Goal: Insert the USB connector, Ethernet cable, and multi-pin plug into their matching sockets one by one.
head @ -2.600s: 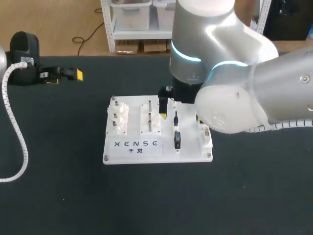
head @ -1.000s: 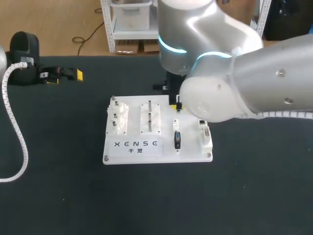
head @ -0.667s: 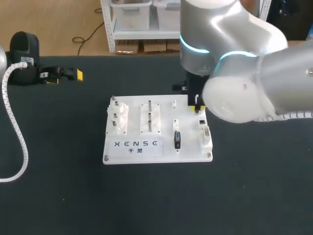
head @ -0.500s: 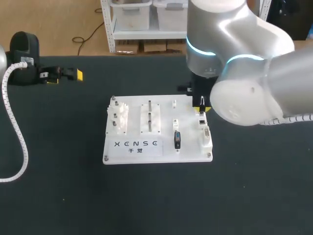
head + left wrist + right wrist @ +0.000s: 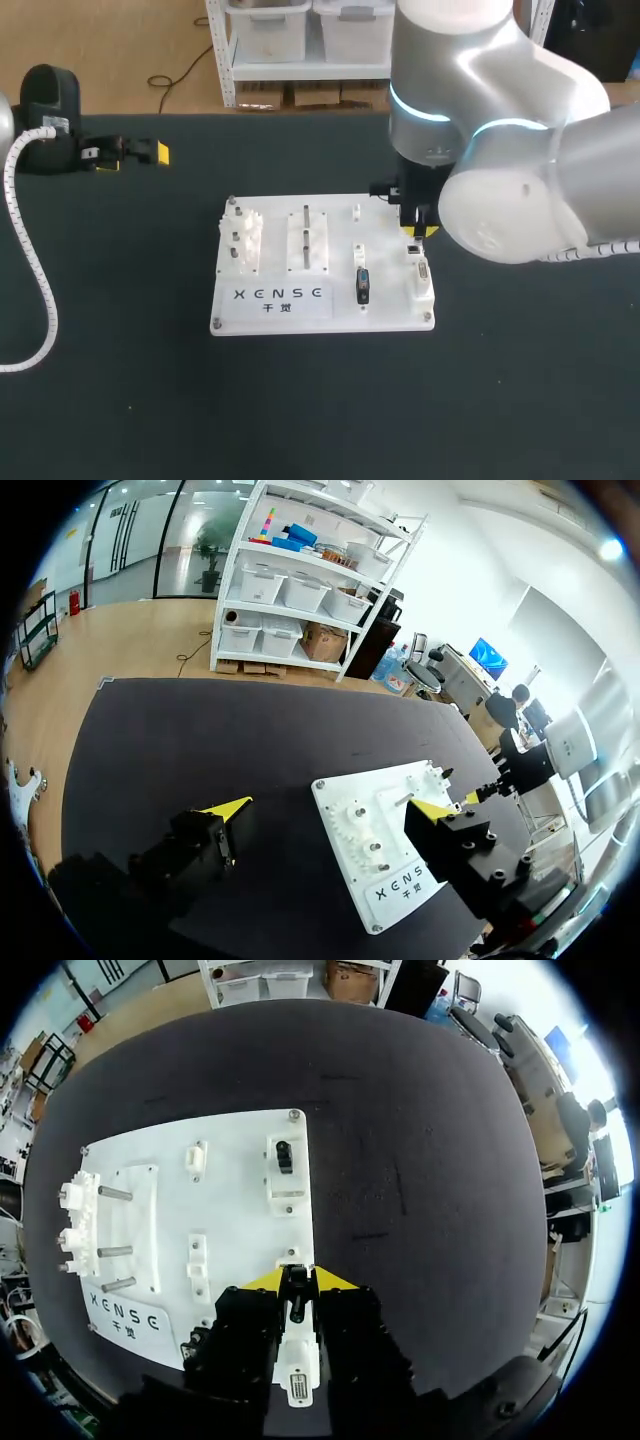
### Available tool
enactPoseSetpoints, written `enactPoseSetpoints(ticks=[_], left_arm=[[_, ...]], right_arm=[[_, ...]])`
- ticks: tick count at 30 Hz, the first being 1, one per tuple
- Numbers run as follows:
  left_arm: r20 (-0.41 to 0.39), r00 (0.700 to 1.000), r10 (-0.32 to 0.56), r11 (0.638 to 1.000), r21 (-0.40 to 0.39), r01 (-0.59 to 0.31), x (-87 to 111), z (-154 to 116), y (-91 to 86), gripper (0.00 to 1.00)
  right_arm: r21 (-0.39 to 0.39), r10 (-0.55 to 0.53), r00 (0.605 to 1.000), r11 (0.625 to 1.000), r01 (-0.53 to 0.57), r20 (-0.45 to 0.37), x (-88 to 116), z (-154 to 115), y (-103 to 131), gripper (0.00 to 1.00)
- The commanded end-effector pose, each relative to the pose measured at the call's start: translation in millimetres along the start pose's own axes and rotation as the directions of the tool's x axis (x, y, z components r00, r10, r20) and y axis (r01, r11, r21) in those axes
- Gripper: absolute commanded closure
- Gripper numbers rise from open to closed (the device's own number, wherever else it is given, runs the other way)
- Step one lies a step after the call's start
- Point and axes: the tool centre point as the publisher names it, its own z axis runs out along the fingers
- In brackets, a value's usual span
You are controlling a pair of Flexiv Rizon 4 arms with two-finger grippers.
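**Head view.** The right arm [image 5: 500,150] hangs over the white socket board [image 5: 230,315]. The right fingers [image 5: 414,231] point down at the board's outer column, the one on that arm's own side. A white socket block [image 5: 421,277] sits just on the robot's side of the tips. A black connector [image 5: 362,286] stands upright in the next column, inboard of them. The left fingers [image 5: 158,153] rest well apart from the board, over the dark surface [image 5: 300,400].

**Left wrist view.** The left fingers [image 5: 228,808] are spread wide with nothing between them. The board [image 5: 350,800] lies ahead of them, well beyond the tips.

**Right wrist view.** The right fingers [image 5: 262,1280] are closed on a dark plug [image 5: 297,1282], pinched between the two yellow tips and aimed down at the board [image 5: 240,1200]. The board's outer edge runs just beside the tips. A block with a black plug standing in it lies ahead of them in the same column. What sits directly under the tips is hidden by the plug and fingers.

**Step in hand.** This looks like the insertion of one connector, probably the Ethernet one, though it is too small to name with confidence. It is held over the socket column and not yet seated; how high it hangs I cannot tell.

**Next move.** The plug needs squaring over its matching opening, then a straight descent. The grip should stay firm until the plug seats, and only then should the fingers part.
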Motion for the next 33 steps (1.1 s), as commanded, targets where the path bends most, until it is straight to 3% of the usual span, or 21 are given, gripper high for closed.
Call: enactPoseSetpoints(ticks=[1, 33], left_arm=[[0.000, 1.000, 0.000, 1.000, 0.000, 0.000, 0.0, 0.0, 0.0, 0.00], [0.000, 1.000, 0.000, 1.000, 0.000, 0.000, 0.0, 0.0, 0.0, 0.00]], right_arm=[[0.004, 0.003, 1.000, 1.000, -0.003, -0.009, 0.2, 5.1, 1.6, 1.00], [0.031, 0.036, 0.999, 0.999, -0.035, -0.034, 7.8, 25.6, 0.0, 1.00]])
